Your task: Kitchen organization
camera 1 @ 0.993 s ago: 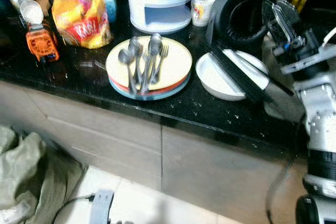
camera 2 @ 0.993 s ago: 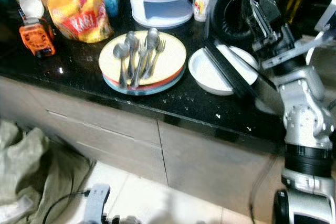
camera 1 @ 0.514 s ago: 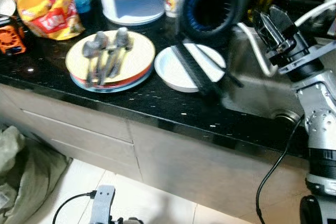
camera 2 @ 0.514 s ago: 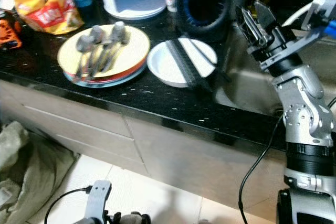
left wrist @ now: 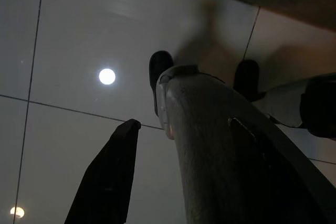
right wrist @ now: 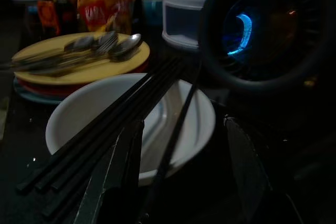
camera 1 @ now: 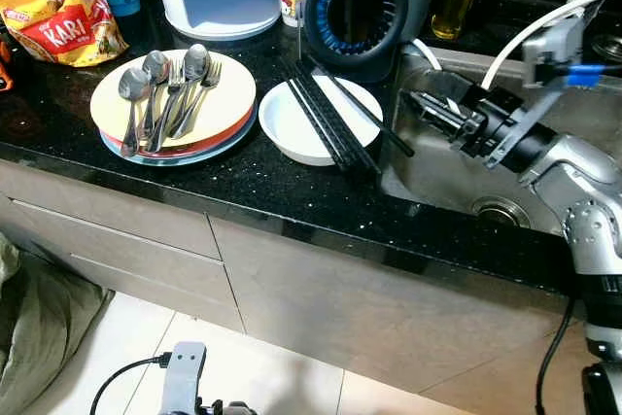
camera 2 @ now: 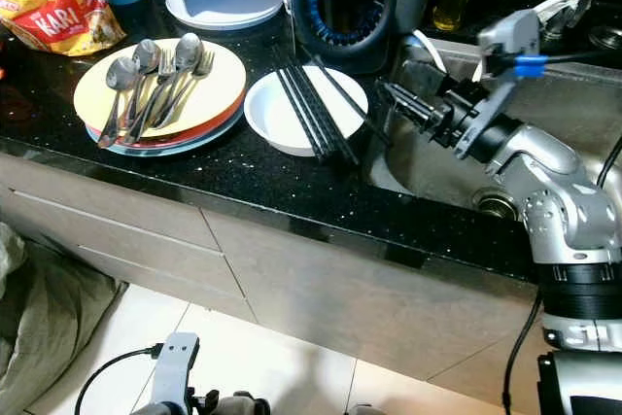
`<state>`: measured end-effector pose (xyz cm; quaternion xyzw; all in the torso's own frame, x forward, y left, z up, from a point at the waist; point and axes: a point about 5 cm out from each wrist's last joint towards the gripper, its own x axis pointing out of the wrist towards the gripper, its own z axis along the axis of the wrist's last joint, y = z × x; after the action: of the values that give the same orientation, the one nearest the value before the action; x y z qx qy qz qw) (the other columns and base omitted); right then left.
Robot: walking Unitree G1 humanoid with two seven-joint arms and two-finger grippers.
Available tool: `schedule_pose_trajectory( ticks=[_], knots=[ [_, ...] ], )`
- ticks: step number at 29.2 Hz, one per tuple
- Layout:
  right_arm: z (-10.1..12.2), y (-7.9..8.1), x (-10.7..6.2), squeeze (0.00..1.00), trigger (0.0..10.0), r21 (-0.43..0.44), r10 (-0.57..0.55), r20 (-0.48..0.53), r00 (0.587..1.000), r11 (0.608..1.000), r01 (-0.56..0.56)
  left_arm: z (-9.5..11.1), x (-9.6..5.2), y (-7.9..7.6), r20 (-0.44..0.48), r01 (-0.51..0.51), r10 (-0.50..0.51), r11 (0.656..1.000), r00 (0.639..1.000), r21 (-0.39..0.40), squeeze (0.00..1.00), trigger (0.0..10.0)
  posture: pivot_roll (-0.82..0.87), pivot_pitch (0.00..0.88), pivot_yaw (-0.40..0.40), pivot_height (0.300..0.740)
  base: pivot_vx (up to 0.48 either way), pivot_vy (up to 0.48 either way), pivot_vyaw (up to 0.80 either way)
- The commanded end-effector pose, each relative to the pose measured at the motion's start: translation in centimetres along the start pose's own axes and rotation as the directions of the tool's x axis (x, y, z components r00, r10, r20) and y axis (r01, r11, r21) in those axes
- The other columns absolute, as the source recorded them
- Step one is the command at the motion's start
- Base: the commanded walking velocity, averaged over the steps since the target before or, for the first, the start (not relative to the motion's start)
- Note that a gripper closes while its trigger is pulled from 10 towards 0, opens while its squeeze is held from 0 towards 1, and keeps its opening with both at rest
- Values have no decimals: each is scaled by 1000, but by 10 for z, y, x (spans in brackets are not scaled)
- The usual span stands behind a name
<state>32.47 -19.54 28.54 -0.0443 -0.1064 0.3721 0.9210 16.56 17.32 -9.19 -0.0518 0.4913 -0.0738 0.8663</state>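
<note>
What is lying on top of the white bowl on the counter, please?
Several black chopsticks lie across the white bowl, overhanging its rim. The bowl's visible inside looks empty; the strip beneath the chopsticks is hidden.

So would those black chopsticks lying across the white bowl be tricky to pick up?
Probably. The chopsticks look thin, stiff and smooth, so they may slip or roll off the bowl. They lie loosely bunched, so the open right gripper may scatter them.

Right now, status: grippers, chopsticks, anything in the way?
Right gripper open, low over the sink edge, aimed at the black chopsticks. Chopsticks lie across the white bowl. Left arm idle. Round black appliance stands close behind.
</note>
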Motion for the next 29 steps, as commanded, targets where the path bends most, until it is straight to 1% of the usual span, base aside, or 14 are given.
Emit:
schedule_pose_trajectory(
  ticks=[1,3,6,8,9,11,12,14,18,19,21,22,26,29],
  knots=[
    [3,1,5,0,10000,-22,13,-36,999,1000,-13,-30,-1,-17,-104,57,-62,997,993,-50,0,10000,57,153,-37,740,0,0,0],
    [12,3,13,0,10000,-39,26,-53,998,999,-28,-30,-1,-17,-104,57,-63,997,993,-53,0,10000,56,155,-39,740,0,0,0],
    [17,8,16,0,10000,-65,63,-71,995,996,-67,-30,-1,-18,-105,58,-63,997,992,-53,0,10000,54,156,-39,740,0,0,0],
    [20,11,19,0,10000,-100,93,-121,988,989,-105,-31,-1,-18,-106,60,-65,997,992,-50,0,10000,50,158,-38,740,0,0,0],
    [20,11,19,0,10000,-100,93,-121,988,989,-105,-31,-1,-18,-106,60,-65,997,992,-50,0,10000,50,158,-38,740,0,0,0],
    [21,9,20,0,10000,-148,81,-199,977,983,-111,-31,-1,-18,-107,62,-67,997,992,-48,0,10000,45,158,-40,740,0,0,0],
    [21,9,20,0,10000,-148,81,-199,977,983,-111,-31,-1,-18,-107,62,-67,997,992,-48,0,10000,45,158,-40,740,0,0,0],
    [24,6,22,0,10000,-168,48,-246,968,982,-91,-31,-1,-18,-108,64,-69,997,992,-47,0,10000,41,161,-42,740,0,0,0],
    [27,5,25,0,10000,-169,27,-259,966,983,-73,-31,-1,-18,-109,65,-70,997,992,-47,0,10000,41,161,-42,740,0,0,0],
    [33,6,30,0,10000,-159,19,-262,965,985,-63,-31,-1,-18,-110,66,-71,997,991,-47,0,10000,34,163,-45,740,0,0,0],
    [35,7,31,0,10000,-156,17,-264,964,986,-60,-31,-1,-18,-111,66,-71,997,991,-46,0,10000,34,163,-45,740,0,0,0],
    [39,7,37,0,10000,-139,-13,-264,965,990,-24,-31,-1,-18,-112,68,-72,997,991,-46,0,10000,34,163,-48,740,0,0,0],
    [41,2,41,0,10000,-133,-52,-272,961,991,16,-31,-1,-19,-112,69,-73,997,991,-45,0,10000,38,163,-52,740,0,0,0],
    [38,0,40,0,10000,-171,-86,-321,943,985,31,-31,0,-19,-112,68,-73,997,991,-47,0,10000,39,164,-56,740,0,0,0]
  ],
)
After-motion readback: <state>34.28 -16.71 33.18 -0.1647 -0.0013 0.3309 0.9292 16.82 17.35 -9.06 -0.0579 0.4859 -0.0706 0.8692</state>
